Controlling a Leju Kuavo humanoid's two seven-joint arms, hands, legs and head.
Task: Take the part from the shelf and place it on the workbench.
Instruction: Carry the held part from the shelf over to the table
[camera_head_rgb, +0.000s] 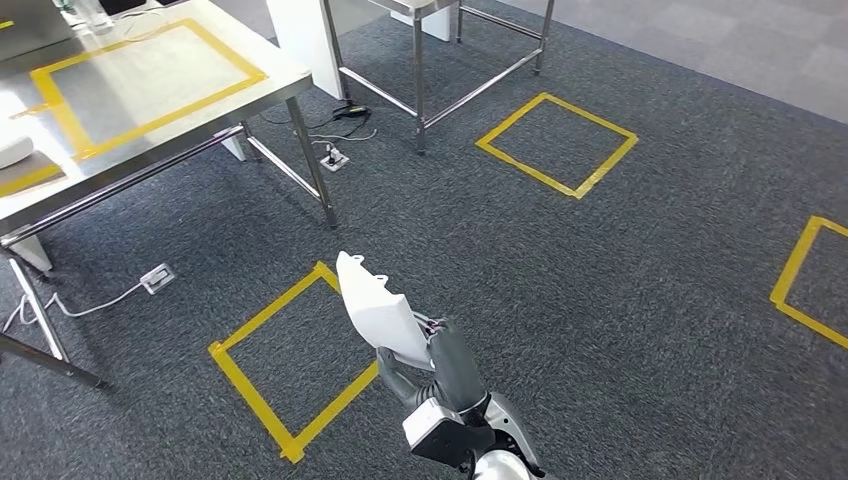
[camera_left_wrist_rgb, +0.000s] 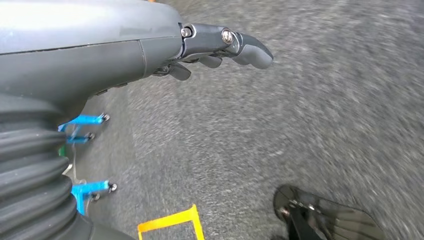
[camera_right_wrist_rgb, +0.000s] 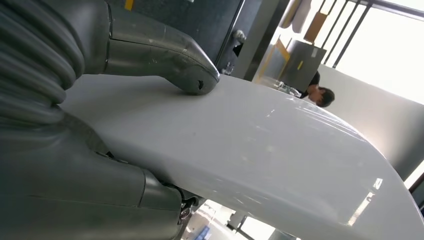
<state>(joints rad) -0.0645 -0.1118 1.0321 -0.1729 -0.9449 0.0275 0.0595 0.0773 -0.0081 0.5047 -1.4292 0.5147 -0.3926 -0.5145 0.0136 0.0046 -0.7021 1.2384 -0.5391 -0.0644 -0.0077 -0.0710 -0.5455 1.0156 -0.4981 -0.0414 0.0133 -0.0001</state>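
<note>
My right hand (camera_head_rgb: 440, 365) grips a white, curved, glossy part (camera_head_rgb: 375, 305) by its lower end and holds it up over the grey carpet. Close up, the thumb (camera_right_wrist_rgb: 170, 55) presses on the part's smooth face (camera_right_wrist_rgb: 260, 150) while the fingers wrap under it. The workbench (camera_head_rgb: 150, 80) is a steel table at the upper left, its top marked with a yellow tape rectangle. It stands well ahead and to the left of the part. My left hand (camera_left_wrist_rgb: 200, 47) hangs over the carpet, fingers stretched out and lightly curled, holding nothing.
A second steel table (camera_head_rgb: 420, 80) stands behind the workbench. Yellow tape squares mark the floor just left of the part (camera_head_rgb: 290, 350), ahead (camera_head_rgb: 557, 143) and at the right edge (camera_head_rgb: 805, 285). Power strips with cables (camera_head_rgb: 158, 277) (camera_head_rgb: 333, 157) lie by the table legs. A person (camera_right_wrist_rgb: 320, 92) stands far off.
</note>
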